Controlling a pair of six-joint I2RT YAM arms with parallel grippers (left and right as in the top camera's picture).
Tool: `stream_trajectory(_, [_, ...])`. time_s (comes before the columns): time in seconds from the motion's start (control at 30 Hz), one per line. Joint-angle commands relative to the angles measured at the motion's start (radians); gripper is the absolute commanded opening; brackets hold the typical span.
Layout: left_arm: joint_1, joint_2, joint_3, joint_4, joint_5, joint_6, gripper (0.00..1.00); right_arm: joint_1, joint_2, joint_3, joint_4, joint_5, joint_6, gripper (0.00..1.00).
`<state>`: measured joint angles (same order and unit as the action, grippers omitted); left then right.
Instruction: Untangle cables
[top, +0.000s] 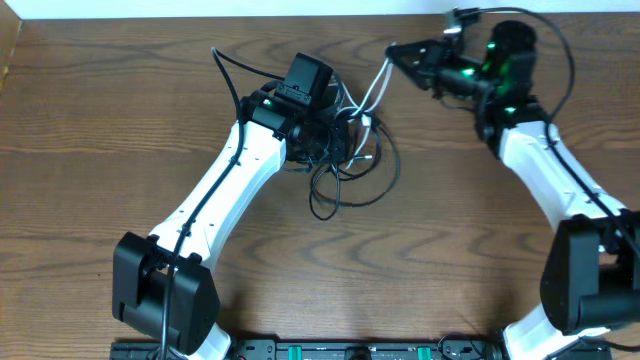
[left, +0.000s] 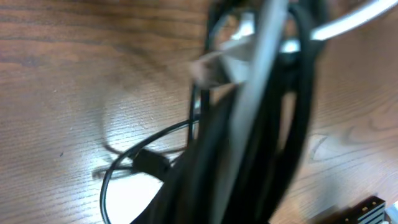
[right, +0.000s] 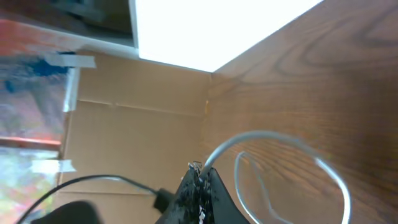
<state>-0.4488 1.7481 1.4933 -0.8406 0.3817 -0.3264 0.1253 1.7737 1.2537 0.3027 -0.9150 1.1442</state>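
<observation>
The black cable (top: 345, 185) hangs in loose loops above the wooden table at the centre. The white cable (top: 374, 88) runs from that bundle up and right. My left gripper (top: 335, 135) is raised above the table, in the bundle of coils; in the left wrist view black strands (left: 273, 143) and a white strand (left: 345, 18) fill the frame, blurred, and the fingers are hidden. My right gripper (top: 395, 52) is shut on the white cable (right: 273, 140), held above the table at the upper right; its fingertips (right: 202, 174) pinch the cord's end.
The table's far edge and a white wall (top: 250, 8) lie behind the arms. Cardboard (right: 137, 137) stands beyond the table edge in the right wrist view. A thicker black robot wire (top: 232, 68) trails behind the left arm.
</observation>
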Motion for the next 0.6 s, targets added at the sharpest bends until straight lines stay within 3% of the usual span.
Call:
stream_trajectory(0.0, [-0.002, -0.001, 0.016, -0.01, -0.014, 0.0, 0.28, -0.013, -0.036, 0.008, -0.021, -0.073, -0.01, 0.01])
stream_trajectory(0.23, [-0.002, -0.001, 0.016, -0.016, -0.013, 0.095, 0.42, 0.013, -0.036, 0.008, -0.227, -0.071, -0.191, 0.01])
stream_trajectory(0.43, [-0.002, -0.001, 0.016, -0.011, -0.013, 0.178, 0.43, 0.069, -0.036, 0.008, -0.423, 0.001, -0.331, 0.01])
stream_trajectory(0.57, [-0.002, 0.007, 0.016, 0.018, -0.012, 0.189, 0.43, 0.076, -0.036, 0.008, -0.455, 0.003, -0.348, 0.01])
